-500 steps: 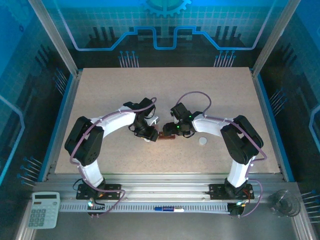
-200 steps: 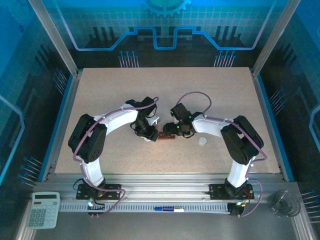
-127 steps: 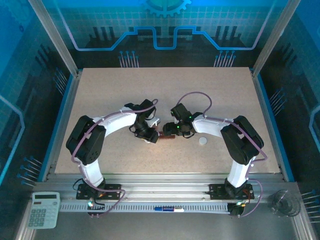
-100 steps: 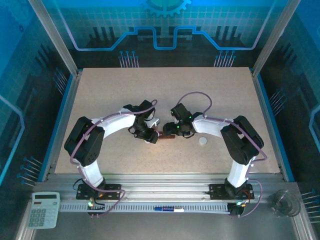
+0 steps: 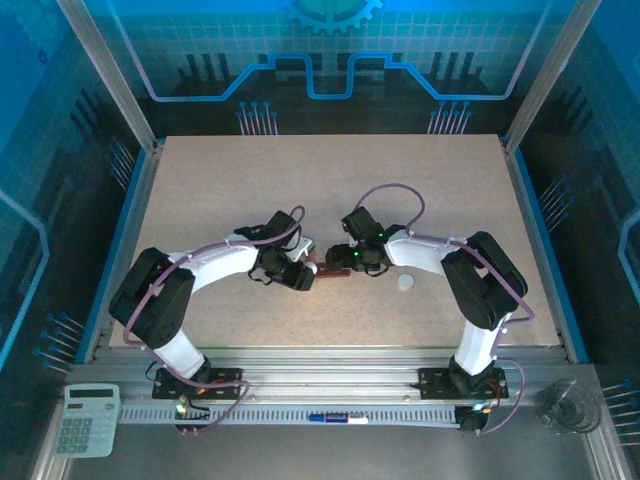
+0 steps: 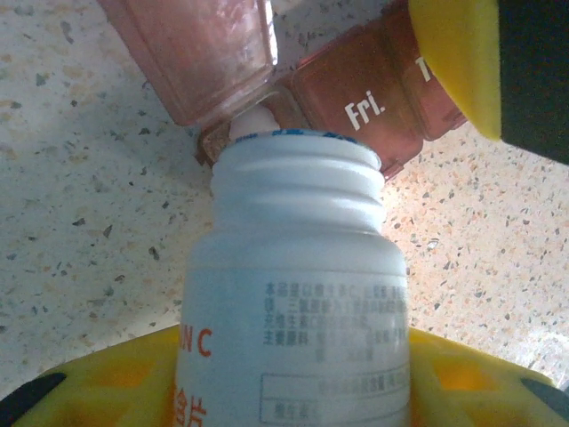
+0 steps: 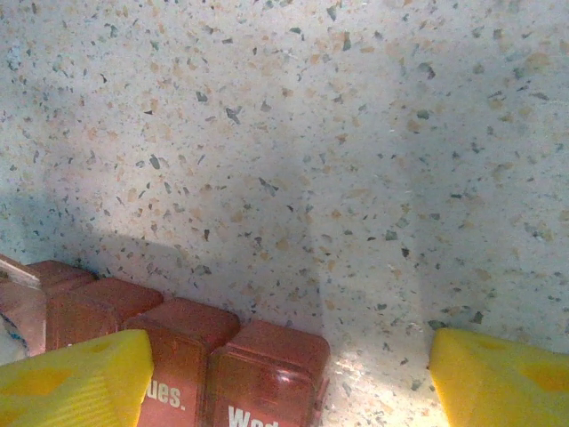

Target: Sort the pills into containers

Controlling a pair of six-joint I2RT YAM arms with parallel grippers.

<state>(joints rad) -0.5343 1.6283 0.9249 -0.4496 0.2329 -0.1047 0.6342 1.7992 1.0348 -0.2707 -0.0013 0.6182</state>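
Observation:
My left gripper (image 6: 293, 387) is shut on a small white bottle (image 6: 298, 267) with orange print, tipped so that its uncapped threaded mouth meets the containers (image 6: 356, 102). These are a reddish-brown strip of lidded day compartments, and the end one has its lid (image 6: 196, 53) raised. A small white pill (image 6: 255, 122) shows at the bottle's lip over that open compartment. My right gripper (image 7: 284, 382) stands open and wide, and its left finger (image 7: 76, 382) lies against the strip (image 7: 222, 365). In the top view both grippers meet at the strip (image 5: 330, 270) in mid-table.
A white bottle cap (image 5: 405, 283) lies on the speckled tabletop (image 5: 330, 190) just right of the right gripper. A calculator (image 5: 85, 418) and a clear glass object (image 5: 570, 405) sit off the table at the near corners.
The left arm has dropped lower and swung its elbow out to the left, turning the wrist and the bottle at the strip. The right arm has not moved.

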